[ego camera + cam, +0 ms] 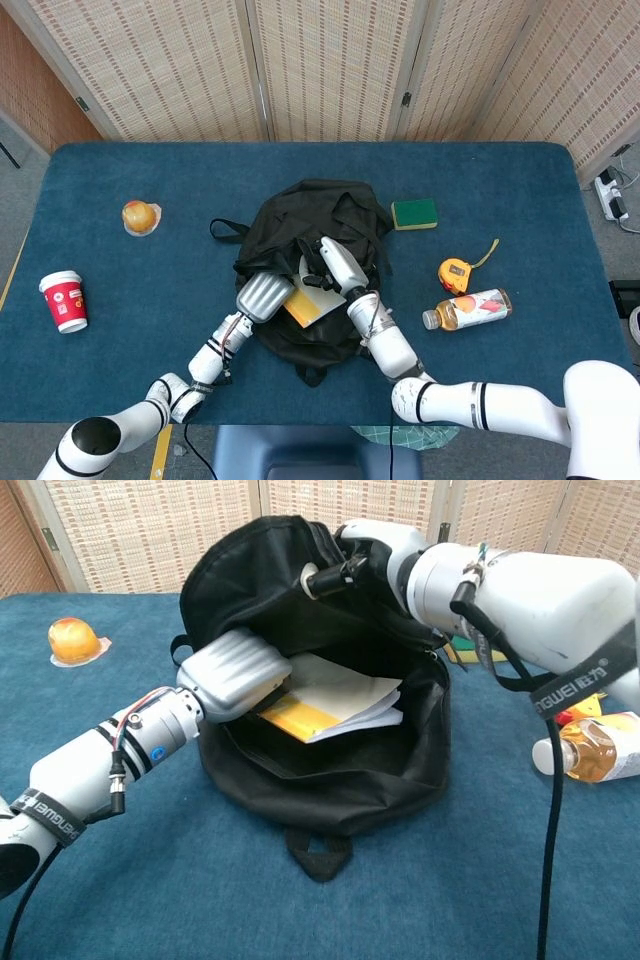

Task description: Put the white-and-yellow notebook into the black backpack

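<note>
The black backpack [300,235] [330,770] lies in the middle of the table with its mouth open toward me. My right hand [328,258] [360,552] grips the upper lip of the opening and holds it up. The white-and-yellow notebook [325,702] [308,300] sits tilted inside the opening, white cover up and its yellow band at the lower left. My left hand [235,673] [262,295] reaches into the mouth and holds the notebook's left edge; its fingers are hidden inside the bag.
A green sponge [414,213], a yellow tape measure [455,274] and a drink bottle [470,309] [592,752] lie to the backpack's right. On the left sit an orange jelly cup [140,216] [74,640] and a red paper cup [64,300].
</note>
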`<action>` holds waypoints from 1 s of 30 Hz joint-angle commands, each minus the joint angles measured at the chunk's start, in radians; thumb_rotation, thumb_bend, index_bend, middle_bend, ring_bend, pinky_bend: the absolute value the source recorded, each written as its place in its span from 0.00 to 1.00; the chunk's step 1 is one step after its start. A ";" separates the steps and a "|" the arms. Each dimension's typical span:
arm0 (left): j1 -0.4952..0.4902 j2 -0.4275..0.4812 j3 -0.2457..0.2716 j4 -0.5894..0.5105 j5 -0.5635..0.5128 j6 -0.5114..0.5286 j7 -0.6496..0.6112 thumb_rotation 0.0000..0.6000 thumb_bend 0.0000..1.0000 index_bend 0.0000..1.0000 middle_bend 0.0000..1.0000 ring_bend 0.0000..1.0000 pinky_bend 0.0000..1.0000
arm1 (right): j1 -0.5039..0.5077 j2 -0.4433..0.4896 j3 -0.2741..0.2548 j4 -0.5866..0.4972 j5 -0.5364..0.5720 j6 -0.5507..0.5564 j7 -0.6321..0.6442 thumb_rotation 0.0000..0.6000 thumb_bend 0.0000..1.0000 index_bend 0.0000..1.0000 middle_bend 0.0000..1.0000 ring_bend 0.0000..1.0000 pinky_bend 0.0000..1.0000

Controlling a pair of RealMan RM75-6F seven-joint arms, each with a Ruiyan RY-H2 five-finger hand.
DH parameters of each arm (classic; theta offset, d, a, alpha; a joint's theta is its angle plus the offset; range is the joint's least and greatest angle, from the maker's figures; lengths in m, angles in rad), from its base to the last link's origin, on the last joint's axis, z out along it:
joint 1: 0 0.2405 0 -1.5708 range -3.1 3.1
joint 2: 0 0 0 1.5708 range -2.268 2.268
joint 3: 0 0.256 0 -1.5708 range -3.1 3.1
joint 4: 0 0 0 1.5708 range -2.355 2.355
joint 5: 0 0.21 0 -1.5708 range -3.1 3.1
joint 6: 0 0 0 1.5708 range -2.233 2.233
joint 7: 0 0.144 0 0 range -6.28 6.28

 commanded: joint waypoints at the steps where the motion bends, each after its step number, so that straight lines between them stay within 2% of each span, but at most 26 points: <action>1: 0.001 0.012 -0.043 -0.062 -0.054 -0.041 0.074 1.00 0.48 0.73 0.69 0.56 0.50 | 0.001 -0.002 -0.002 -0.001 -0.001 0.002 -0.001 1.00 0.79 0.72 0.38 0.27 0.19; 10: -0.028 0.008 -0.126 -0.159 -0.167 -0.102 0.288 1.00 0.50 0.73 0.69 0.56 0.49 | 0.003 -0.005 -0.005 -0.009 0.002 0.013 -0.004 1.00 0.79 0.71 0.37 0.27 0.19; 19: -0.056 -0.019 -0.173 -0.123 -0.265 -0.158 0.422 1.00 0.50 0.69 0.68 0.56 0.49 | 0.002 -0.004 -0.007 -0.006 0.006 0.020 -0.005 1.00 0.79 0.71 0.37 0.27 0.19; 22: -0.047 -0.019 -0.172 -0.142 -0.276 -0.141 0.430 1.00 0.41 0.54 0.60 0.53 0.48 | 0.003 -0.005 -0.007 0.000 0.006 0.021 -0.005 1.00 0.79 0.71 0.37 0.27 0.19; 25: -0.033 -0.014 -0.169 -0.173 -0.284 -0.119 0.431 1.00 0.23 0.37 0.47 0.44 0.46 | 0.008 -0.012 -0.002 0.016 0.009 0.024 -0.005 1.00 0.79 0.71 0.37 0.27 0.19; 27: -0.024 -0.009 -0.165 -0.198 -0.283 -0.100 0.423 1.00 0.14 0.31 0.42 0.40 0.44 | 0.013 -0.019 0.003 0.030 0.011 0.028 -0.006 1.00 0.79 0.71 0.37 0.27 0.19; 30: -0.011 -0.001 -0.154 -0.228 -0.276 -0.074 0.419 1.00 0.09 0.26 0.39 0.38 0.44 | 0.019 -0.029 0.009 0.046 0.014 0.034 -0.009 1.00 0.79 0.71 0.37 0.27 0.19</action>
